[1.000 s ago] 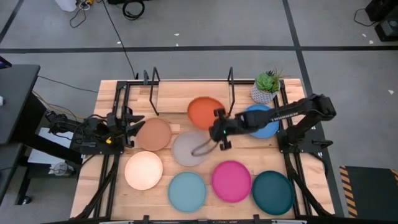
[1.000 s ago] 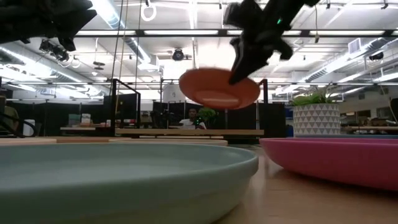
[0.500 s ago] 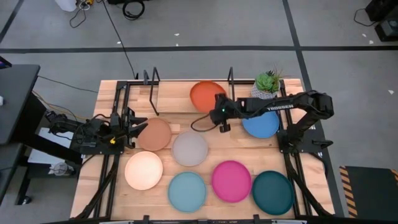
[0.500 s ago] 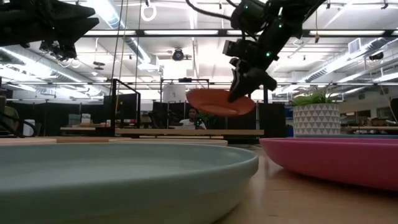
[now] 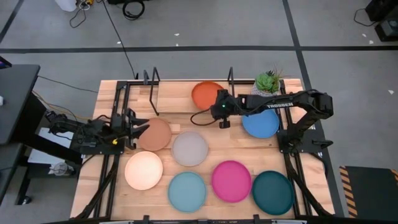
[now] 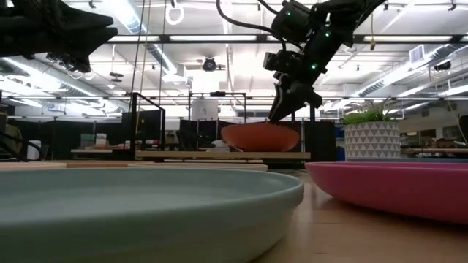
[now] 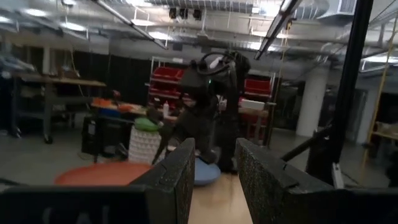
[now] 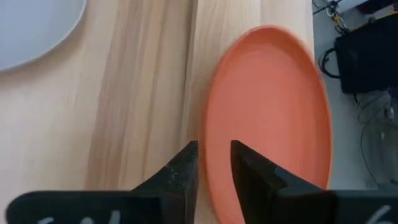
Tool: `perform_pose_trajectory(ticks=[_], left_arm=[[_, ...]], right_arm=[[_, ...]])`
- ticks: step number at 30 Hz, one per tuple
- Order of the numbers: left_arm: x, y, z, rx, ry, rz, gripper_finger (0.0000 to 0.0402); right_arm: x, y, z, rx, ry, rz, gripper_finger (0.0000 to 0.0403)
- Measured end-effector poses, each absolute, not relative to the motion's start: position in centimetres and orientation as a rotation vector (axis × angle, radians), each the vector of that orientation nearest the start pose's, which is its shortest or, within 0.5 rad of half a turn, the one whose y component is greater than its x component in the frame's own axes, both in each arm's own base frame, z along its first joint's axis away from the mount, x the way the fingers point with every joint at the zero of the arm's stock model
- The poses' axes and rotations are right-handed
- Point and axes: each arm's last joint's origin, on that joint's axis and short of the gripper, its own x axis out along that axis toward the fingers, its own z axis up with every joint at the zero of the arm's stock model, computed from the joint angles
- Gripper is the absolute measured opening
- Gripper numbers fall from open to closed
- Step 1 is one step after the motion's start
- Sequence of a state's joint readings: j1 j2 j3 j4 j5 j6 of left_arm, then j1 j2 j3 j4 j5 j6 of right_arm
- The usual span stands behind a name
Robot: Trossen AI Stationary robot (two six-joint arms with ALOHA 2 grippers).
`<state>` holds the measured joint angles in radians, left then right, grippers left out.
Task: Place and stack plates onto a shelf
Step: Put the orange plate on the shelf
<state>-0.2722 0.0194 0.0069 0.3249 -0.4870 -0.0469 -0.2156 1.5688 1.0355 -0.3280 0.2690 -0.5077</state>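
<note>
Lowered onto the shelf point(image 6: 219, 154), orange plate point(image 5: 207, 94) hides part of its board.

Shelf point(image 5: 193, 93) at surface point(image 5: 118, 193) rear. One plate point(image 5: 207, 94) on shelf, toward plant point(image 5: 267, 86). Right pincer point(image 5: 217, 109) at that plate's front edge. Seven plates point(image 5: 189, 148) in front of shelf. Left pincer point(image 5: 134, 123) front-left of shelf.

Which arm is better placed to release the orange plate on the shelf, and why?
The right. Its hand is already letting go of the orange plate's rim, right over the shelf at the table's far edge. The left hand waits apart, beside the tan plate.
</note>
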Motion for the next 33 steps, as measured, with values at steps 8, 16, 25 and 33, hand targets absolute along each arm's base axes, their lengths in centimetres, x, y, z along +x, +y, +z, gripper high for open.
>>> perform_pose_trajectory(ticks=[8, 16, 25, 33], left_arm=[[8.7, -1.3, 21.7, -0.122, -0.18, 0.101, 0.0124], [9.8, -1.6, 22.1, -0.027, -0.026, 0.115, 0.0124], [10.8, -1.8, 21.8, -0.011, 0.009, 0.135, 0.0124], [10.8, -1.8, 21.9, -0.006, 0.006, 0.138, 0.0124]], right_arm=[[31.8, -4.8, 23.8, -0.407, 1.016, -0.202, 0.0107], [32.1, -4.7, 22.9, -0.415, 0.936, -0.179, 0.0109], [33.3, -6.0, 19.4, -0.513, 0.876, -0.142, 0.0137], [34.4, -8.9, 16.1, -0.594, 0.978, -0.27, 0.0161]])
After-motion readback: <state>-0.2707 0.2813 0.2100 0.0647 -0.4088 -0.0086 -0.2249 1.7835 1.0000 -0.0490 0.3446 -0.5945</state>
